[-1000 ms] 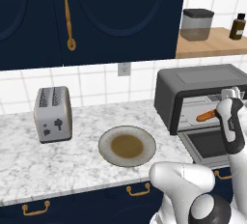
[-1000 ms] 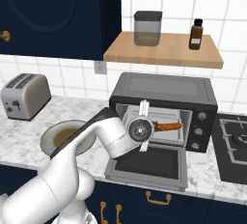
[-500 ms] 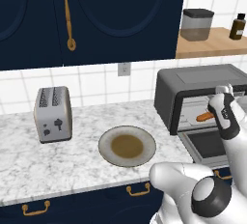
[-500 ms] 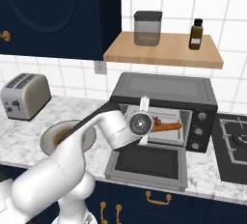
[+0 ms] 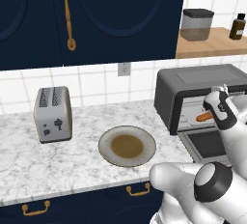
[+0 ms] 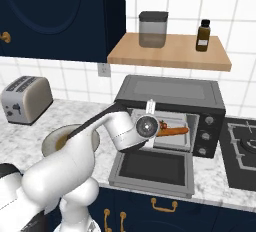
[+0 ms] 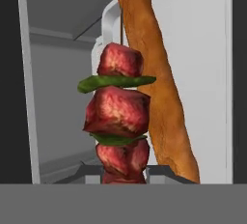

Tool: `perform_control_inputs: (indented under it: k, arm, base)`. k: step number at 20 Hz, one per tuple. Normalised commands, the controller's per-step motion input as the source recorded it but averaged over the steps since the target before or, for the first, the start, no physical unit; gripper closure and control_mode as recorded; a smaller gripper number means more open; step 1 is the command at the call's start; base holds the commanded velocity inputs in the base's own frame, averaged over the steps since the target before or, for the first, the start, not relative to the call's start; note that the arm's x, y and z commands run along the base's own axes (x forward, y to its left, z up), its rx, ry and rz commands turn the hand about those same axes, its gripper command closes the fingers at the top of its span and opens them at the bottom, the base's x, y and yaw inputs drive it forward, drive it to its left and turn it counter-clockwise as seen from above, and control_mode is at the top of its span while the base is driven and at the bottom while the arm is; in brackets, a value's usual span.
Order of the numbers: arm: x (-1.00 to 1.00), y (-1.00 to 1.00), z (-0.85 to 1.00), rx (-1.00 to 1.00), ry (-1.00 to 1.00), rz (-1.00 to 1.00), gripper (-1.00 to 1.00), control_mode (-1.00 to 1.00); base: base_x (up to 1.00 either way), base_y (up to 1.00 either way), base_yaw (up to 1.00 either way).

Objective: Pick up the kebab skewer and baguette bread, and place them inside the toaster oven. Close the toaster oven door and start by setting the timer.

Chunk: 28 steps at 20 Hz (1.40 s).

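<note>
The toaster oven (image 6: 170, 92) stands on the counter with its door (image 6: 152, 168) folded down flat. The orange-brown baguette bread (image 6: 173, 131) lies on the rack inside; in the hand view the baguette bread (image 7: 161, 97) runs lengthwise behind the skewer. My gripper (image 7: 124, 172) is shut on the kebab skewer (image 7: 118, 117), whose red chunks and green slices stick out into the oven's opening. From the right base view the gripper (image 6: 158, 126) hangs at the oven's mouth, just above the door, with a bit of the skewer (image 6: 163, 124) by the loaf. On the left base view my hand (image 5: 219, 106) fronts the baguette (image 5: 204, 117).
A round plate (image 5: 127, 146) sits on the marble counter left of the oven, and a silver toaster (image 5: 53, 113) stands farther left. Above the oven, a wooden shelf (image 6: 170, 53) carries a jar and a bottle. A stove top (image 6: 242, 148) lies to the right.
My hand has eased slightly toward the oven's opening with the skewer still gripped, and the elbow has risen higher. The baguette has not moved.
</note>
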Motion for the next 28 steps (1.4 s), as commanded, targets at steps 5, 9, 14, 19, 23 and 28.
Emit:
perform_control_inputs:
  k: [5, 9, 14, 19, 23, 28]
  arm:
    - [0.21, 0.00, -0.22, 0.00, 0.00, 0.00, 1.00, -1.00]
    - [0.25, 0.00, -0.20, 0.00, -0.01, 0.00, 1.00, -1.00]
    - [0.29, 0.00, -0.14, 0.00, -0.02, 0.00, 1.00, -1.00]
    - [0.26, 0.00, -0.06, 0.00, 0.00, 0.00, -1.00, -1.00]
    - [0.00, 0.00, 0.00, 0.00, 0.00, 0.00, -1.00, -1.00]
    - [0.00, 0.00, 0.00, 0.00, 0.00, 0.00, -1.00, -1.00]
  base:
    - [0.00, 0.00, 0.00]
    - [0.00, 0.00, 0.00]
    - [0.00, 0.00, 0.00]
    - [0.00, 0.00, 0.00]
    - [0.00, 0.00, 0.00]
    - [0.00, 0.00, 0.00]
